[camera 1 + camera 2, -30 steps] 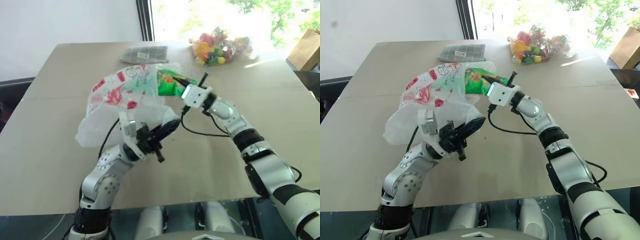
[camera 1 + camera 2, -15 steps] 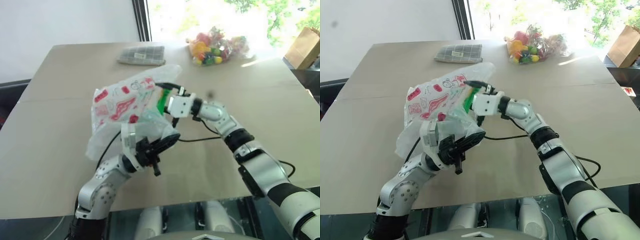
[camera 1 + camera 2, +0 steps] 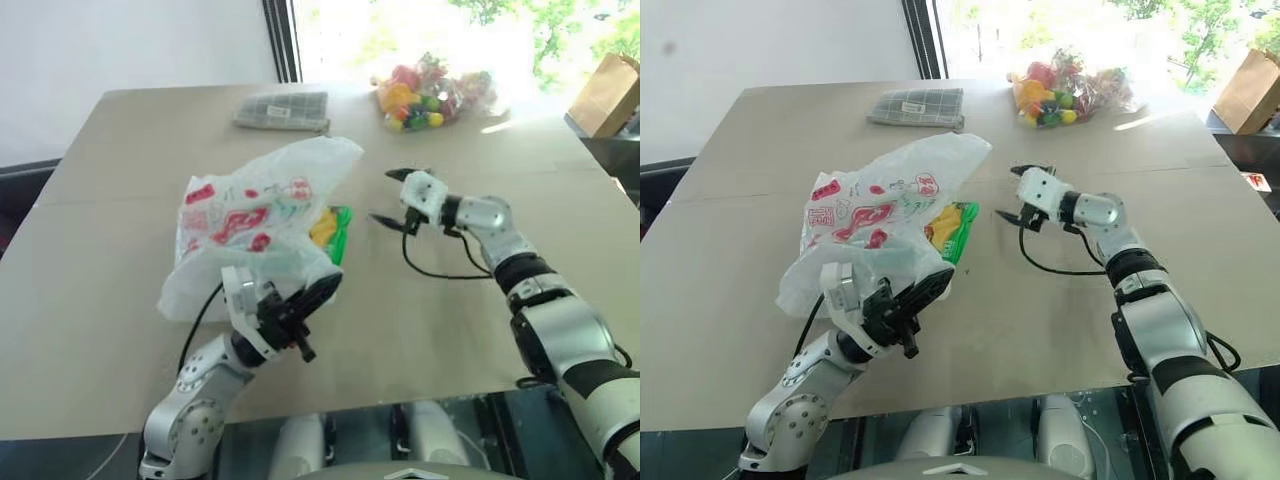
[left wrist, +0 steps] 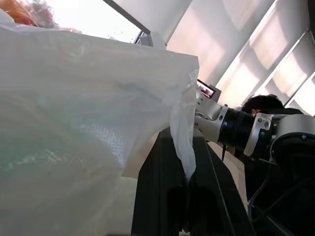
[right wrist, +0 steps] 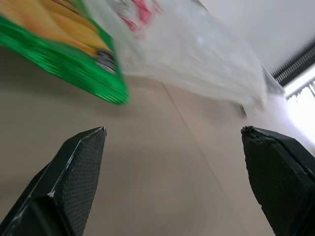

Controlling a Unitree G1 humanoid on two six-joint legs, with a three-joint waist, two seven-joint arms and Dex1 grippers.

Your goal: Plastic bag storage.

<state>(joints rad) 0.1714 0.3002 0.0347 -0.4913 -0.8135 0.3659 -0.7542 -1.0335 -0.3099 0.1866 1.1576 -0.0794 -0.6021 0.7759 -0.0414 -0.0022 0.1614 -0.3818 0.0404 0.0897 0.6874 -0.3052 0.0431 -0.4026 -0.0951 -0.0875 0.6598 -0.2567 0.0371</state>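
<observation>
Left gripper (image 3: 318, 293) pinching plastic bag (image 3: 255, 215) film (light, slippery, crinkly); right gripper (image 3: 392, 199) spread empty at 3 o'clock; grip bunched edge.

Table (image 3: 120, 300) bears plastic bag (image 3: 250, 225), cloth (image 3: 283, 110), candies (image 3: 430, 95)

bare table (image 3: 420, 310) near right end effector (image 3: 392, 197), plastic bag (image 3: 255, 215) blocking left

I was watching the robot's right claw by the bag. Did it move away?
Yes. The right gripper has pulled out of the plastic bag, to the right, toward the side of the candy bag, and stands open over the table.
</observation>
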